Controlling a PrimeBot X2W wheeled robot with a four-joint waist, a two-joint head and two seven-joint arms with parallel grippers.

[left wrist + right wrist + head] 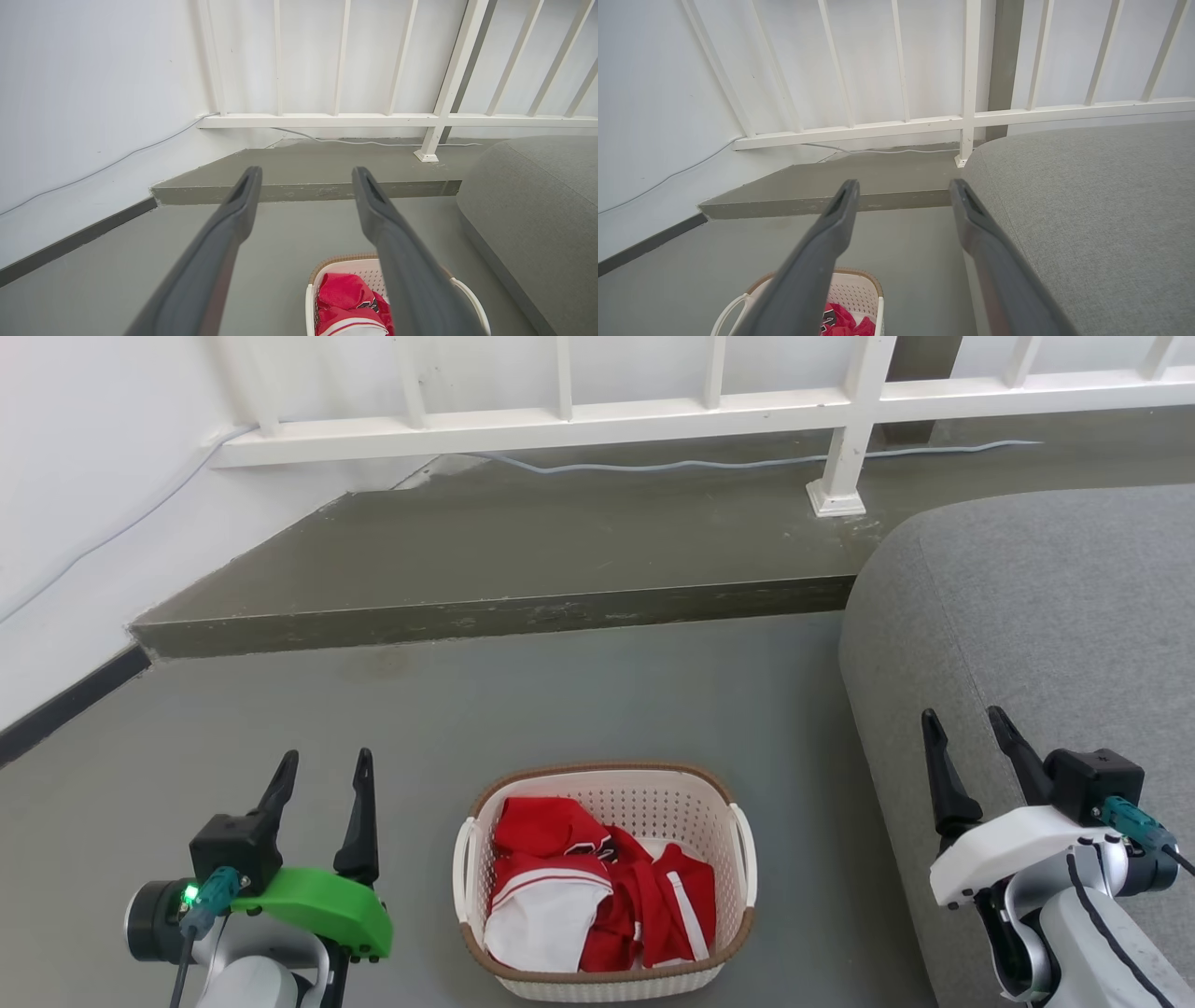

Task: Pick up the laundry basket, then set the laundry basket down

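"Sitting where, that cream-white perforated plastic laundry basket (644,803) with the brown woven-look rim?"

"Lower centre of the head view, upright on the grey floor (653,691). Red-and-white clothes (635,905) are heaped inside it, and it has a white handle on each side. It lies between the two arms, apart from both."

"And the left gripper (327,756)?"

"Lower left of the frame, beside the basket and not touching it. Its two dark fingers point up the frame and stand spread, with nothing between them. In the left wrist view the same wide gap shows bare floor. The basket peeks in at the bottom edge there, partly behind one finger."

"The right gripper (961,713)?"

"Lower right, seen against the rounded grey fabric cushion (1046,597). Its fingers are parted too and hold nothing. In the right wrist view the basket shows at the lower left, partly behind one finger."

"What lies behind?"

"A raised grey concrete step (523,551) runs across the upper middle. A white railing (560,427) runs along the top, and a white wall (84,476) stands at the upper left."
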